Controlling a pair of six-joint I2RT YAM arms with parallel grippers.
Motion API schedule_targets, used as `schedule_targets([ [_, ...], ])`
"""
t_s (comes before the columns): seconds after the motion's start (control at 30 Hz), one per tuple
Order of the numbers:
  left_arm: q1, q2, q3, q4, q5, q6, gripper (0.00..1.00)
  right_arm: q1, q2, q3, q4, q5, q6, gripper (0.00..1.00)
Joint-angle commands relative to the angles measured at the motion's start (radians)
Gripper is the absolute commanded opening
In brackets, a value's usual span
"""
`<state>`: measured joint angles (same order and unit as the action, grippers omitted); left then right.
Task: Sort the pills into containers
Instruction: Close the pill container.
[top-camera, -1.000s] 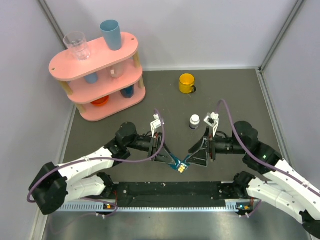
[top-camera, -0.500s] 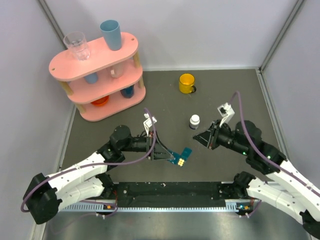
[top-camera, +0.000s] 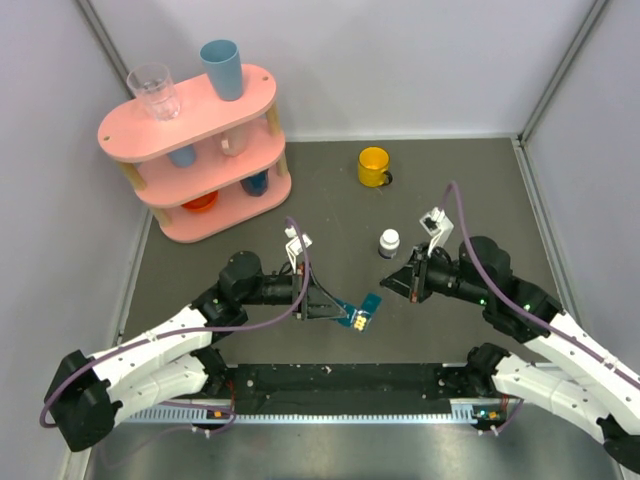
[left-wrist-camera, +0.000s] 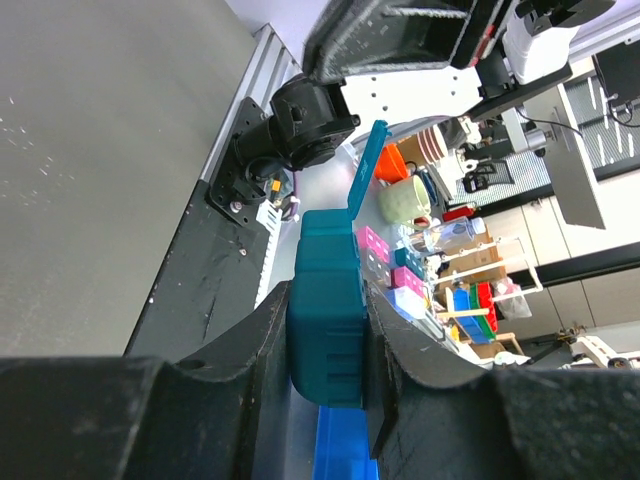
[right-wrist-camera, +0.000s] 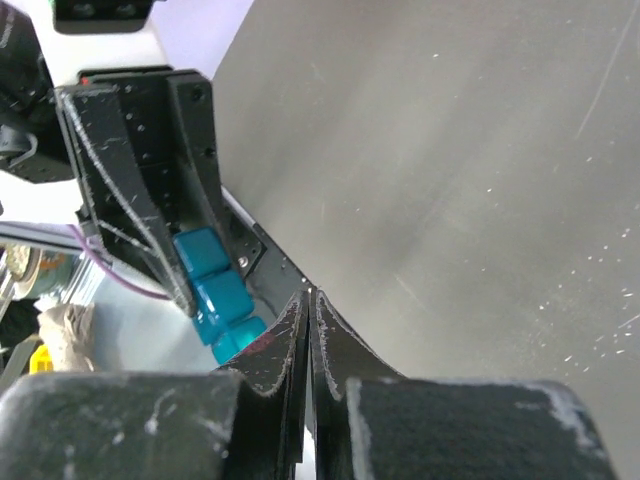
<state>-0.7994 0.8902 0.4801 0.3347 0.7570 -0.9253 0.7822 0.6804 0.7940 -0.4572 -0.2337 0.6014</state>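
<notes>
My left gripper (top-camera: 340, 313) is shut on the dark-teal pill box, the containers (top-camera: 356, 319), and holds it above the table's near middle. One lid flap (top-camera: 372, 301) stands open and pale pills (top-camera: 359, 323) show in the compartments. In the left wrist view the box (left-wrist-camera: 328, 290) sits clamped between both fingers of the left gripper (left-wrist-camera: 328, 335), with its flap (left-wrist-camera: 366, 170) raised. My right gripper (top-camera: 386, 286) is just right of the box, shut with nothing seen between its fingers. In the right wrist view its tips (right-wrist-camera: 310, 296) meet, and the box (right-wrist-camera: 213, 283) lies to their left.
A small white capped bottle (top-camera: 389, 243) stands behind the grippers. A yellow mug (top-camera: 374, 166) is farther back. A pink three-tier shelf (top-camera: 200, 150) with cups fills the back left. Grey walls close in the table on three sides.
My right gripper has left the box, moved slightly toward the back of the table and gone from open to shut. The box's flap now stands open. My left gripper shifted the box slightly.
</notes>
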Motion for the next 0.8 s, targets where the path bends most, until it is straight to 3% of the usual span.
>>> schedule_targets([
  [0.0,0.005,-0.005,0.018,0.038,-0.012,0.014,0.00,-0.008,-0.022,0.033,0.045,-0.087,-0.017,0.00],
  [0.77,0.017,0.004,0.038,0.041,-0.039,0.011,0.00,-0.008,-0.056,-0.007,0.101,-0.325,0.023,0.00],
])
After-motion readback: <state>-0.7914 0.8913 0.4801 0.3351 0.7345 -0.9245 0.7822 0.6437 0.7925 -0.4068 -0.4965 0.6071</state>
